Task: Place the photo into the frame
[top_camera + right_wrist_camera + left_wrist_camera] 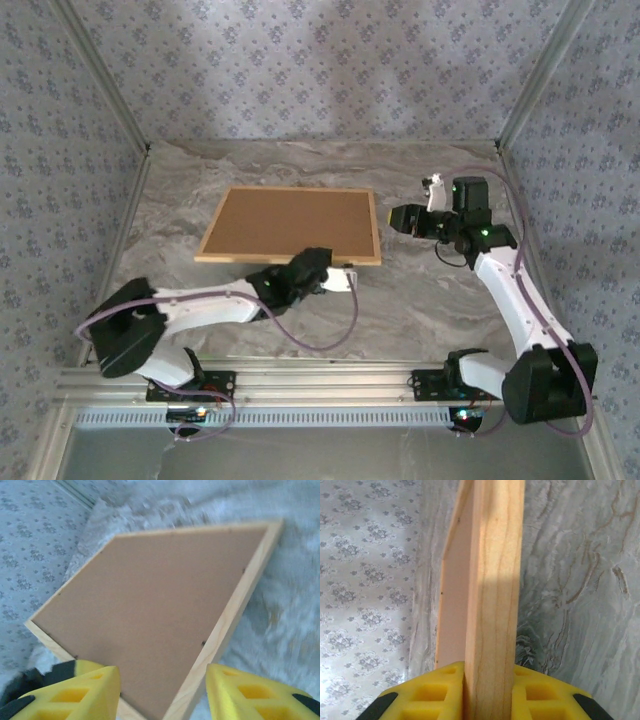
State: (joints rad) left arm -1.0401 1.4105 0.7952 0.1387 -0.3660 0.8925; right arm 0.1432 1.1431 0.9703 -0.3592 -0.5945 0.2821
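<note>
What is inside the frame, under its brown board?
The brown board faces up inside the wooden frame held up by the left gripper. It covers everything beneath it, so what the frame holds cannot be seen.

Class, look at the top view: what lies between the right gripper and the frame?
Bare marbled tabletop separates the right gripper from the frame, as the top view shows.
</note>
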